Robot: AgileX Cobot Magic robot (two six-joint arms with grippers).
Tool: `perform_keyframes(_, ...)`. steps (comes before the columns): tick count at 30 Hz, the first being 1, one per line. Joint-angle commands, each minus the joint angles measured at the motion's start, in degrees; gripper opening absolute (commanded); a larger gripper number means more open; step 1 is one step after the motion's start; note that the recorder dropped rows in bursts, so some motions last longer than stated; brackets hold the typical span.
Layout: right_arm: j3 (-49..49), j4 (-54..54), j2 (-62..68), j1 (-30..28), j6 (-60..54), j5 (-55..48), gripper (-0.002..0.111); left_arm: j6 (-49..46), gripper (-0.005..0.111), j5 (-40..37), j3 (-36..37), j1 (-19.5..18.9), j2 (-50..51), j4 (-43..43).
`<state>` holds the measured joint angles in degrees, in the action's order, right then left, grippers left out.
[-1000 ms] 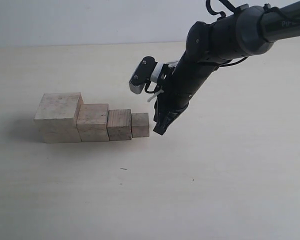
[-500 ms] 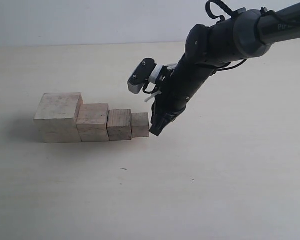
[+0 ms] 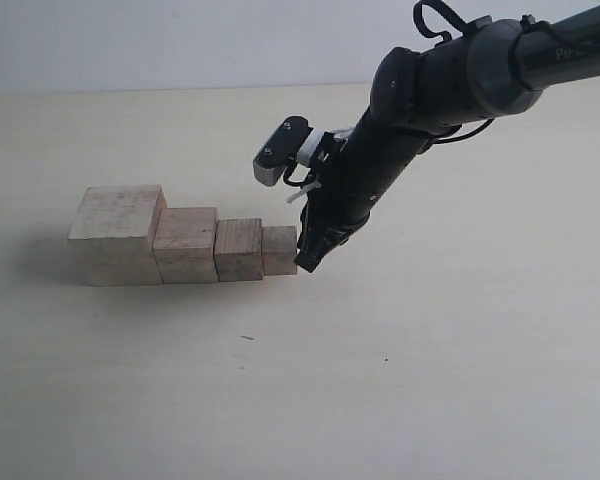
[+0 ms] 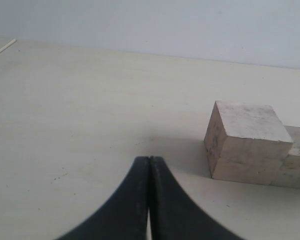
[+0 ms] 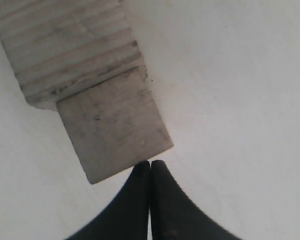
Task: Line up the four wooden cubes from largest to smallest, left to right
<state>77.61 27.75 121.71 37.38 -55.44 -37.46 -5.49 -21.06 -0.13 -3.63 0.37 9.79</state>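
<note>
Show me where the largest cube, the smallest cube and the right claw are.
largest cube (image 3: 120, 262): exterior view, front face.
smallest cube (image 3: 279, 257): exterior view, front face.
right claw (image 3: 303, 264): exterior view, closed fingertips.

Bright, soft, even light fills the exterior view; the pale counter (image 3: 430, 380) is close to washed out, though without hard glare; the largest cube (image 3: 115, 235) throws a faint, diffuse shadow onto the counter at its left, and its front face is a shade darker than its top; focus is fair, with slight grain; in the left wrist view the left tool (image 4: 149, 160) is a dark, blurred silhouette, while the largest cube beyond is sharp and casts a soft grey shadow; in the right wrist view the counter is overexposed almost to white; the smallest cube (image 5: 115, 125) looks soft and blurred; the right tool (image 5: 150, 164) is black, featureless and soft-edged.
</note>
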Motion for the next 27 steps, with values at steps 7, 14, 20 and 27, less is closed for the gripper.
perform_keyframes(7,0.01,0.68,-0.02,-0.03,-0.50,-0.29,0.000,0.01,0.000,0.51,0.13,0.29,-0.37,-0.16)
perform_keyframes(14,0.01,0.39,-0.02,-0.03,-0.80,-0.15,0.000,0.01,0.000,0.51,0.13,0.29,-0.37,-0.16)
perform_keyframes(20,0.01,-3.28,-2.09,-0.03,-0.70,-0.44,0.000,0.01,0.000,0.51,0.13,0.29,-0.37,-0.16)
perform_keyframes(27,0.01,-23.50,-7.55,-0.03,24.02,-3.46,0.000,0.01,0.000,0.51,0.13,0.29,-0.37,-0.16)
